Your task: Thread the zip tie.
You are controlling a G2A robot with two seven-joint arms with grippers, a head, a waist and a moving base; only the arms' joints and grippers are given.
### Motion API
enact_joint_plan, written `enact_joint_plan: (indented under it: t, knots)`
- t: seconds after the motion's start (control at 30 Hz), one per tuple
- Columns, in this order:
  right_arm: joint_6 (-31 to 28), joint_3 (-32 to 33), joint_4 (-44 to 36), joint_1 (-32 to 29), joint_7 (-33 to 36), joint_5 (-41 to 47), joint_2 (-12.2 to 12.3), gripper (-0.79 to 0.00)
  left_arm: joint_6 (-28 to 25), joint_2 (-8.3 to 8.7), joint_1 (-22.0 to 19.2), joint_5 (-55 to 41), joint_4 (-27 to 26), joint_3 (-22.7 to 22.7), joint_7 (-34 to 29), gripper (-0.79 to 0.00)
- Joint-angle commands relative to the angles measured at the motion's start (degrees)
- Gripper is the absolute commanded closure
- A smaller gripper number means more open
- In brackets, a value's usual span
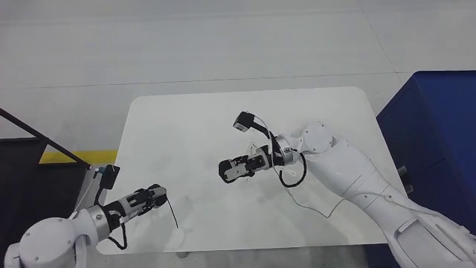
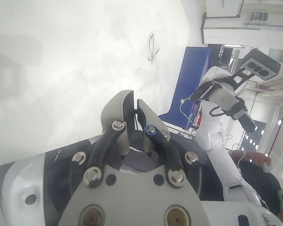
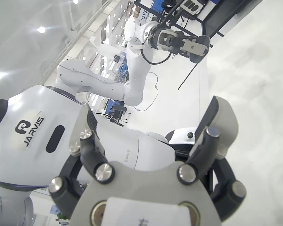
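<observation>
Nearest us, our left gripper pinches the black zip tie, whose tail slants down over the white table near its front edge. Farther in, above the table's middle, our right gripper hangs spread wide. A blue cabinet stands beside the table.

white round-cornered table, thin dark marks on it
</observation>
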Motion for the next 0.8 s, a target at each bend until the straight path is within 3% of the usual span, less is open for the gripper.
enact_joint_plan:
  t: [0.0, 0.27, 0.33, 0.37, 0.5, 0.63, 0.77]
  knots:
    - [0.0, 0.32, 0.21, -0.61, -0.89, 1.44, -0.2, -0.785, 0.71, -0.17, 0.83, -3.37, 0.01, 0.7, 4.1, 0.0]
    - [-1.97, -2.82, 4.61, -1.91, -6.79, 2.89, -3.78, -0.785, -0.1, -0.99, 5.72, -19.2, -2.73, 2.49, 14.9, 0.0]
    - [-2.78, -4.08, 5.9, -1.82, -7.04, 2.64, -4.94, -0.548, -0.46, -1.04, 6.83, -20.94, -3.18, 2.83, 17.37, 0.0]
    - [-3.15, -4.55, 6.54, -1.75, -7.16, 3.0, -5.54, -0.486, -0.74, -1.04, 7.35, -20.95, -3.5, 3.3, 18.54, 0.0]
    - [-3.93, -6.3, 9.44, -0.81, -7.14, 2.03, -7.67, -0.496, -2.62, -0.98, 8.93, -21.56, -4.47, 5.06, 22.39, 0.0]
    - [-4.29, -7.66, 11.43, -0.35, -7.37, 0.85, -9.54, -0.385, -3.91, -0.81, 10.12, -21.91, -5.36, 6.0, 25.17, 0.0]
    - [-4.4, -7.98, 13.86, 0.02, -7.38, 1.27, -11.08, -0.388, -4.54, -0.5, 10.78, -22.36, -5.78, 7.06, 25.54, 0.0]
